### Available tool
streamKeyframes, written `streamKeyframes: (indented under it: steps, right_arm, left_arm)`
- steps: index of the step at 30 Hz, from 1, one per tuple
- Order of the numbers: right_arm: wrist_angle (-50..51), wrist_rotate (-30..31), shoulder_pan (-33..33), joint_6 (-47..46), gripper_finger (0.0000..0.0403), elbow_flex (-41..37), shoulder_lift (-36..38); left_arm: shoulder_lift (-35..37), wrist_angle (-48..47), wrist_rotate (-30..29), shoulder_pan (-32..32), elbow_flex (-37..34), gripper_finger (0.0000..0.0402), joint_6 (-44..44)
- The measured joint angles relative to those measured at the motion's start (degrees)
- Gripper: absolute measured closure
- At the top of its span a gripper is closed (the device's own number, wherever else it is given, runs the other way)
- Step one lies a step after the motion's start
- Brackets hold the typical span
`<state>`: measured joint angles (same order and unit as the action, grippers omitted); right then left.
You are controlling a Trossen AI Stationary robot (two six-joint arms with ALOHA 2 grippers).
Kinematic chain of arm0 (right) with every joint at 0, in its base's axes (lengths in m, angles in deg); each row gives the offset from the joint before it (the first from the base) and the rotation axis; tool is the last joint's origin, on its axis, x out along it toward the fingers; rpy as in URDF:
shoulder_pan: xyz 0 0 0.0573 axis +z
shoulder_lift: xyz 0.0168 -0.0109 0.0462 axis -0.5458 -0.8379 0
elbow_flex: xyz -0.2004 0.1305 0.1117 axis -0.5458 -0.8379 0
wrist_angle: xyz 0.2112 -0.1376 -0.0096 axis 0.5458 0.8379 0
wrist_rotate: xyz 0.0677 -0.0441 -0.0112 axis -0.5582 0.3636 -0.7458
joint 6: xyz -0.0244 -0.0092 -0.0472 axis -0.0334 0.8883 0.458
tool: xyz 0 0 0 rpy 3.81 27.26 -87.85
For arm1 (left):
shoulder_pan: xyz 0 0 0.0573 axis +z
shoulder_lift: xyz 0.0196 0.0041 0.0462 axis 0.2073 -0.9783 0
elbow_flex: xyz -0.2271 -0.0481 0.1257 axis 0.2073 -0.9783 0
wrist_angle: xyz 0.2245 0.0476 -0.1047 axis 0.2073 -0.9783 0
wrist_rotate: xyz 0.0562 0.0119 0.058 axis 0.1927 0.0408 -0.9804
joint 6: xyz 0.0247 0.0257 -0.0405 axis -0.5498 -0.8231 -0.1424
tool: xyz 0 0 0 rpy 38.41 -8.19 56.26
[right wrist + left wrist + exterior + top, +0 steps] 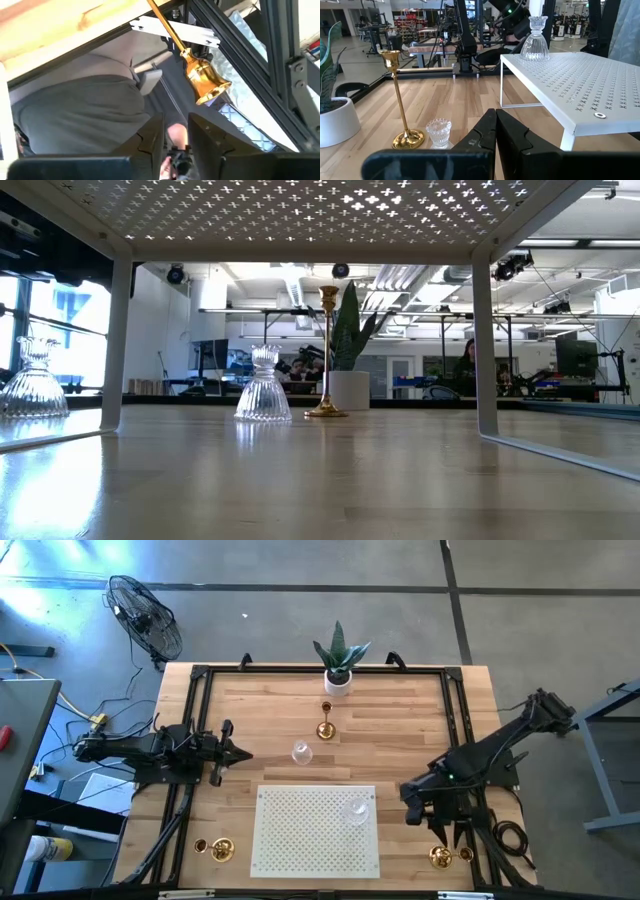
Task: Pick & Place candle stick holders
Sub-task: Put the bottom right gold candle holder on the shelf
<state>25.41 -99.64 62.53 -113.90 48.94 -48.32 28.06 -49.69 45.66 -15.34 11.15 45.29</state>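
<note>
Grabbing off-centre could roll the gold holder (202,82) off the table's 5 o'clock edge. Your right gripper (175,127) is slightly apart, empty; the left gripper (496,131) waits closed at 9 o'clock.

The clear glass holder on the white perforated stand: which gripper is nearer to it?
Right. The right gripper sits just beyond the stand's right edge, close to the glass holder. The left gripper waits farther off, past the stand's far-left corner.

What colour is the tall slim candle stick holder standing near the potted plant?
Shiny gold: the tall slim candle stick holder, clearest in the left wrist view.
</note>
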Motion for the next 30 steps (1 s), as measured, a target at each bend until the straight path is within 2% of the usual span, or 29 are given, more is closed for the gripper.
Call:
streamKeyframes:
  steps: [13, 18, 24, 27, 30]
  right_arm:
    - [-2.32, -1.06, 1.8, -4.89, 0.0328, 0.26, 0.0]
    - [-2.37, -3.03, 1.59, -3.15, 0.0337, 0.21, -0.89]
    - [-2.13, -3.35, 0.71, 1.95, 0.0366, 0.17, -2.82]
    - [-0.75, -2.63, 0.55, -1.83, 0.0377, 0.15, -2.13]
    - [-0.89, 0.6, 0.82, -6.01, 0.0374, 0.15, -0.07]
  left_arm:
    - [0.01, 0.0, -0.02, 0.0, 0.02, 0.04, 0.0]
    - [-0.01, 0.0, -0.02, 0.0, 0.02, 0.04, -0.01]
    - [0.01, 0.0, 0.0, 0.0, 0.0, 0.04, -0.01]
    - [0.0, 0.0, -0.01, 0.0, 0.01, 0.04, -0.01]
    - [0.0, 0.0, -0.01, 0.0, 0.01, 0.04, 0.0]
